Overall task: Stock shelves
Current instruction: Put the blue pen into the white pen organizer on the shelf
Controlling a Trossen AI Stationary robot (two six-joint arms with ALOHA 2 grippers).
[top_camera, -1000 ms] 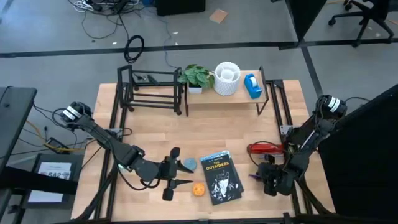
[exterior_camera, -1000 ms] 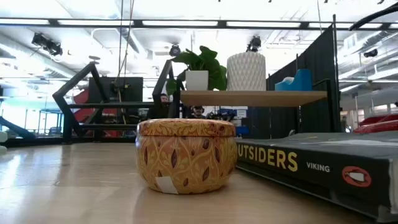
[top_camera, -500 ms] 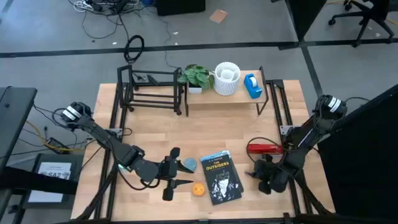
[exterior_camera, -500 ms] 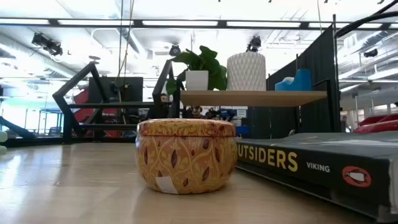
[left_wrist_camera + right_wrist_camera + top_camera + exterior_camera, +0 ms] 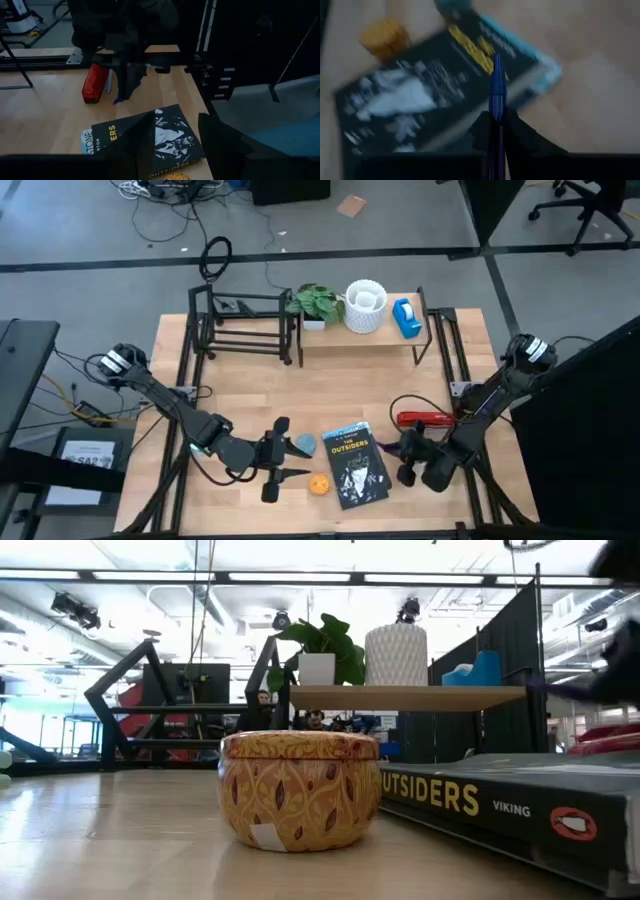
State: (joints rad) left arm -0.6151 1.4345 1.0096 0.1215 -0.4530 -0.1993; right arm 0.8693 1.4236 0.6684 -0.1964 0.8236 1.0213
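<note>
Two books (image 5: 354,464), one gold tin (image 5: 319,485), one blue pen (image 5: 497,82), one red item (image 5: 424,419), one potted plant (image 5: 317,304), one white vase (image 5: 366,306), one blue tape dispenser (image 5: 405,318). Two shelves: plank stand (image 5: 340,332), rod rack (image 5: 245,328). Two grippers: left (image 5: 281,459), right (image 5: 402,451).

round tin (image 5: 299,790): orange-gold, leaf pattern | paperback book (image 5: 355,465): black cover, yellow title, black spine | slim pen (image 5: 496,100): blue | flat stapler-like tool (image 5: 427,419): red | shelf plank (image 5: 405,696): light wood | ribbed vase (image 5: 365,306): white | potted plant (image 5: 317,303): green
</note>
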